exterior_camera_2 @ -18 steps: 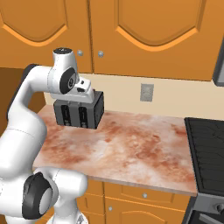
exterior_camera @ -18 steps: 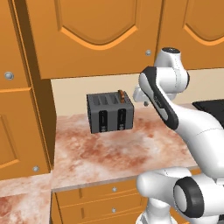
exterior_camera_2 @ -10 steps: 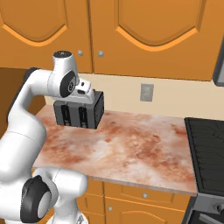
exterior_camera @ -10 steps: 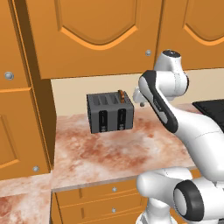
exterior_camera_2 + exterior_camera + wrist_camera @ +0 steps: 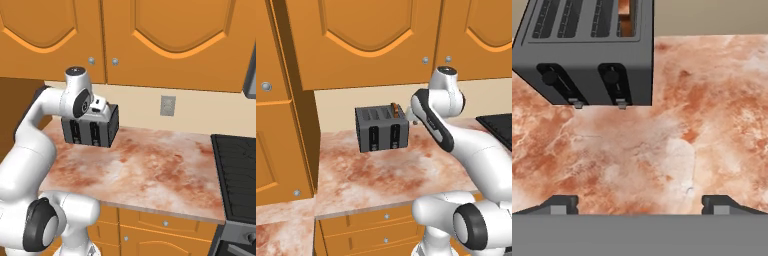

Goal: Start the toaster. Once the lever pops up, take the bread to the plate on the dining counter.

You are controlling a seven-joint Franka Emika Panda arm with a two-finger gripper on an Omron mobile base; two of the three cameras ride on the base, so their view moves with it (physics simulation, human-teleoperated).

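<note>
The dark grey toaster stands at the back of the marbled counter, against the wall. It also appears in the right base view as the toaster and at the top left of the hand view as the toaster. The brown bread stands in the slot nearest the toaster's right end, and the bread pokes out a little above the top. Small grey levers sit at the low end of both black front panels. My gripper is open, hanging over bare counter in front of the toaster and holding nothing. The plate and the dining counter are out of view.
Orange wall cabinets hang low above the toaster, and a tall cabinet closes the counter's left end. A black stove borders the right end. A wall outlet sits right of the toaster. The reddish counter stretches wide in front.
The hand has shifted slightly down and toward the toaster. The toaster and the bread have not moved.
</note>
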